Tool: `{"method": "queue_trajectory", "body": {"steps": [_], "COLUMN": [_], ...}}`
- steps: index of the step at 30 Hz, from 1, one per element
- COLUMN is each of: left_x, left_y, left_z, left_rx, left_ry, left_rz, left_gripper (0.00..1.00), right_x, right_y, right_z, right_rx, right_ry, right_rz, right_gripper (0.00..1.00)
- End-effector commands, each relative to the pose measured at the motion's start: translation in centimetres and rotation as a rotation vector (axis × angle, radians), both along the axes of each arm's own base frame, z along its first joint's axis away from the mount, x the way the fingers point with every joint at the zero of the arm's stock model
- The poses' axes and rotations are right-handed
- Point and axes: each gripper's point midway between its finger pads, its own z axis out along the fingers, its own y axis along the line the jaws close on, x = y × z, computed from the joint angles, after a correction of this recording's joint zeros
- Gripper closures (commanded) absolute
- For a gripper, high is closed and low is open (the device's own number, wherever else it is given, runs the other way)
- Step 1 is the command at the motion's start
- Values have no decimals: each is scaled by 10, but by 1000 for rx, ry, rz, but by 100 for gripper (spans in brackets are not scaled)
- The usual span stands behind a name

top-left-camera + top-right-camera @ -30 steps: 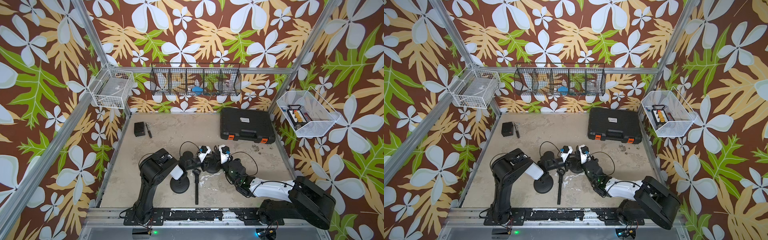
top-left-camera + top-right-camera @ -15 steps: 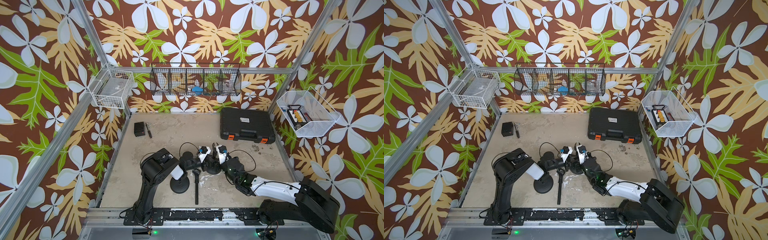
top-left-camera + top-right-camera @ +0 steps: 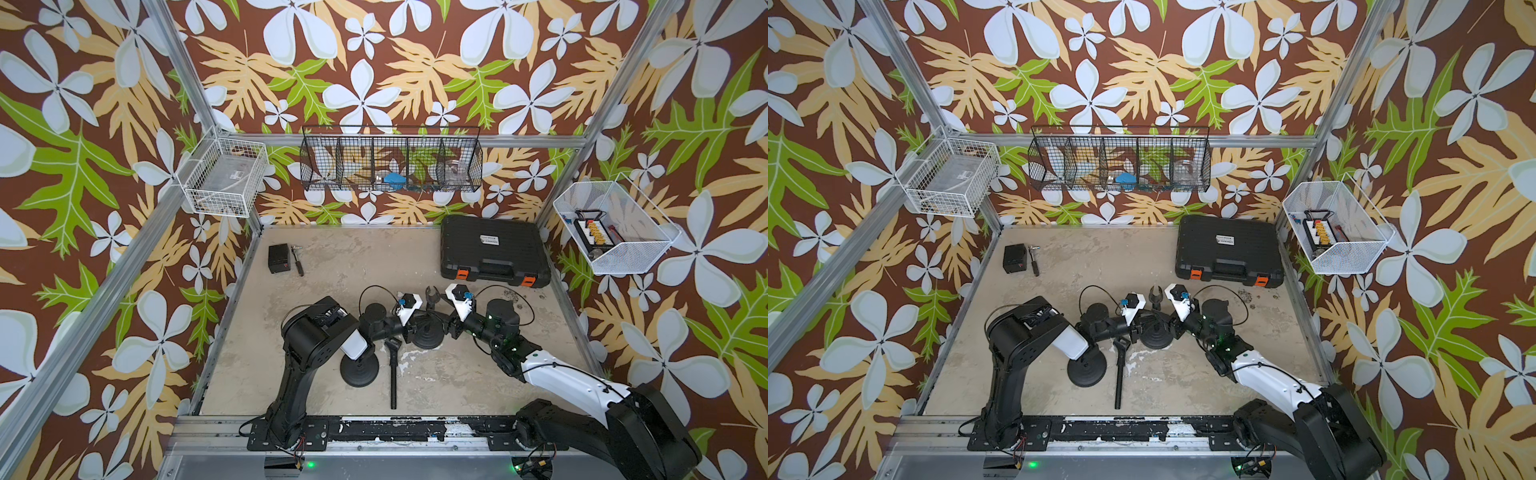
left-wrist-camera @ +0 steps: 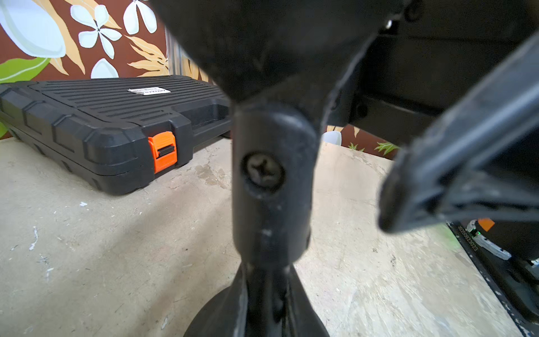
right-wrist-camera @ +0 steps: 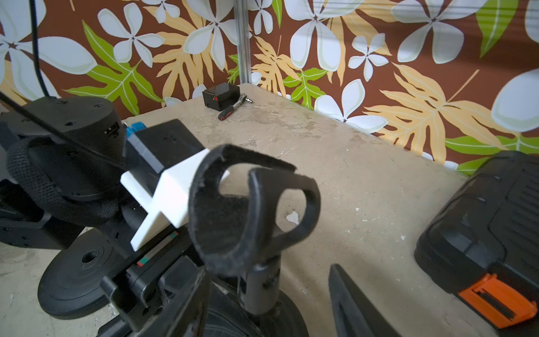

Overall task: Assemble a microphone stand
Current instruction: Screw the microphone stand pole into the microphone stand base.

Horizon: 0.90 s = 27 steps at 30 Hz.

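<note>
A black microphone clip [image 3: 432,295] stands upright on a short stem [image 5: 259,287] set in a round black base [image 3: 428,338] at mid-table. My left gripper [image 3: 417,328] comes in from the left and is shut on that stem just below the clip's screw joint [image 4: 265,172]. From the right, my right gripper [image 3: 445,326] is open, its fingers [image 5: 350,303] standing apart on either side of the stem without touching it. A black pole [image 3: 393,374] lies flat in front. A second round base [image 3: 359,368] with an empty centre hole sits by my left arm.
A black tool case [image 3: 494,253] with orange latches lies at the back right. A small black box [image 3: 278,257] and a ratchet [image 3: 298,266] sit at the back left. Wire baskets [image 3: 390,166] hang on the walls.
My right gripper's jaws have parted, and its wrist swung a little to the right. My left gripper has closed on the stem. The stand, pole and second base have not moved.
</note>
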Motion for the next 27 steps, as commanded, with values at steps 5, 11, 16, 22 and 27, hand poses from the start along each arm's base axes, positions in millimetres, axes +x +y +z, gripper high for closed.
{"method": "queue_trajectory", "body": {"steps": [5,11,16,22,27], "left_x": [-2,-2,-1,0,0], "left_y": [0,0,0,0,0], "left_z": [-20,-22,-21,-18,-19], "left_rx": [51,59,58,45,45], "left_ry": [53,53,55,62,66], "left_rz": [-10,-9,-3,-2,1], "left_gripper": [87,87,81,69,64], "right_x": [0,7,6,6,4], "right_y": [17,22,21,12,5], "right_z": [-5,-12,-15,-25,-32], "right_rx": [-46,-53,-28,36,29], "right_ry": [2,27,35,82,77], "right_rz": [118,130,114,32,-97], "right_gripper": [48,59,81,97,100]}}
